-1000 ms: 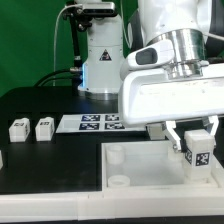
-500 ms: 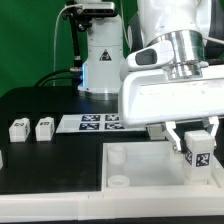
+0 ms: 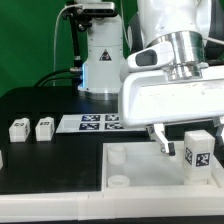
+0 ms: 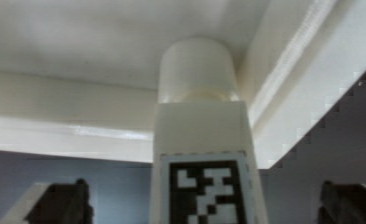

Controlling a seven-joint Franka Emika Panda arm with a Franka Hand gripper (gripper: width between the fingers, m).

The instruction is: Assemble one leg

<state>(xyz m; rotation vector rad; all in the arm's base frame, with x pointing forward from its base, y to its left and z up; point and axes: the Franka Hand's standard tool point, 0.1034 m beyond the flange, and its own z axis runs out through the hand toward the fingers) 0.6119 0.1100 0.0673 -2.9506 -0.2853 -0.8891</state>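
Observation:
The leg [image 3: 198,153], a small white post with a black-and-white tag facing the camera, stands upright at a near corner of the large white tray [image 3: 140,178], on the exterior view's right. My gripper [image 3: 189,147] straddles it with the jaws open. One finger [image 3: 161,140] stands clear on the exterior view's left of the leg; the other is to its right, partly cut off by the picture's edge. In the wrist view the leg [image 4: 205,130] rises between the two dark fingertips [image 4: 63,204], with a gap on each side. The gripper [image 4: 206,206] holds nothing.
Two more small white legs [image 3: 18,128] [image 3: 43,128] lie on the black table at the exterior view's left. The marker board [image 3: 95,122] lies behind the tray. A round socket [image 3: 117,155] shows at the tray's other near corner. The robot base [image 3: 100,60] stands at the back.
The fingers were closed on the leg before and have spread apart, letting it go. The leg stays upright on the tray's corner.

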